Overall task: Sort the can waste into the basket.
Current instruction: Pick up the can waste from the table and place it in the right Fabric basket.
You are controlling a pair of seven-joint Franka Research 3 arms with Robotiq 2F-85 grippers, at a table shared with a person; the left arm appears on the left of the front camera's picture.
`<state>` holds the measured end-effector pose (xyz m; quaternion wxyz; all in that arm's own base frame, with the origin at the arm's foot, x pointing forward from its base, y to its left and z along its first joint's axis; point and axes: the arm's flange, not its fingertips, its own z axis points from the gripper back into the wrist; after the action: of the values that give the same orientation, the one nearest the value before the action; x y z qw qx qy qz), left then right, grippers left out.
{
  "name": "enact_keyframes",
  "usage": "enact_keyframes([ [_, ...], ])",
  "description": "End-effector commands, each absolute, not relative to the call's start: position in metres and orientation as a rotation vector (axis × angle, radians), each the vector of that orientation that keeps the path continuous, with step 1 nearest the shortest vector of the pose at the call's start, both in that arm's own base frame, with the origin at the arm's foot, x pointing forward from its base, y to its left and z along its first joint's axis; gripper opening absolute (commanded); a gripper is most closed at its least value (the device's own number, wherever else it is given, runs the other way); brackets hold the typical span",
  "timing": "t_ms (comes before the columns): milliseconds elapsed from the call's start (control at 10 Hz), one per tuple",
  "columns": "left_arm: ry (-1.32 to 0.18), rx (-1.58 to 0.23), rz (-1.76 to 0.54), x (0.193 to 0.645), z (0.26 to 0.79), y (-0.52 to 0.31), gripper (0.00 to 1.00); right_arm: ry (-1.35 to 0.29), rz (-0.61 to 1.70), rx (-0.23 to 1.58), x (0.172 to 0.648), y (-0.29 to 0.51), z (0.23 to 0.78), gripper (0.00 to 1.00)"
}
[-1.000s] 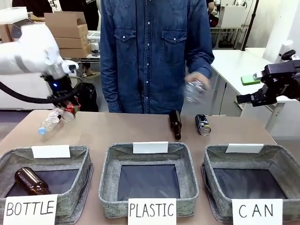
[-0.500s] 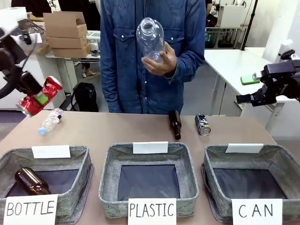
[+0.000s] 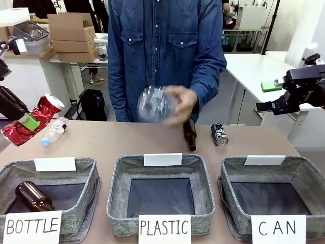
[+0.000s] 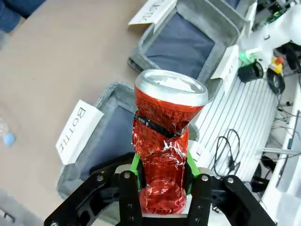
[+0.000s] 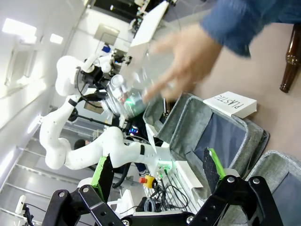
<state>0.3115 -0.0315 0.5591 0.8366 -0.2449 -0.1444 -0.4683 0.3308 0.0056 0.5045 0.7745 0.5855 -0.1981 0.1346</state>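
My left gripper (image 3: pixel 28 122) at the far left is shut on the crushed red can (image 3: pixel 44 109), which hangs tilted above the table's left edge. In the left wrist view the red can (image 4: pixel 164 136) stands upright between the green pads of the left gripper (image 4: pixel 162 181). The dark can (image 3: pixel 219 134) lies on the table beyond the CAN basket (image 3: pixel 299 163). My right gripper (image 3: pixel 284 99) hovers open at the far right, above and behind that basket. In its own view the right gripper (image 5: pixel 157 172) holds nothing between its spread fingers.
The person's hand holds a clear plastic bottle (image 3: pixel 154 104), blurred, above the table's far middle. A brown bottle (image 3: pixel 190 134) lies beside the dark can. A small plastic bottle (image 3: pixel 53 131) lies at the left. The BOTTLE basket (image 3: pixel 94 175) holds a brown bottle; the PLASTIC basket (image 3: pixel 118 178) stands mid-front.
My left gripper lifted the red can off the table and carried it left, and now a little lower. The person's hand raised the clear bottle, then brought it down toward the table. The right arm stayed still.
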Motion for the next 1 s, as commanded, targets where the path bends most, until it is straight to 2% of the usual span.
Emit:
enact_keyframes([
  [0,-0.241,-0.714,-1.264,0.323,0.544,-0.068,0.37,-0.456,0.312,1.283,0.333,0.007,0.505,1.00],
  [200,-0.208,-0.746,-1.469,0.339,0.539,-0.134,0.37,-0.456,0.312,1.283,0.333,0.007,0.505,1.00],
  [400,-0.173,-0.674,-1.419,0.342,0.549,-0.119,0.37,-0.456,0.312,1.283,0.333,0.007,0.505,1.00],
  [600,-0.106,-0.575,-1.394,0.312,0.552,-0.060,0.37,-0.456,0.312,1.283,0.333,0.007,0.505,1.00],
  [700,-0.126,-0.551,-1.358,0.287,0.552,-0.031,0.37,-0.456,0.312,1.283,0.333,0.007,0.505,1.00],
  [900,-0.265,-0.549,-1.248,0.241,0.548,0.005,0.37,-0.456,0.312,1.283,0.333,0.007,0.505,1.00],
])
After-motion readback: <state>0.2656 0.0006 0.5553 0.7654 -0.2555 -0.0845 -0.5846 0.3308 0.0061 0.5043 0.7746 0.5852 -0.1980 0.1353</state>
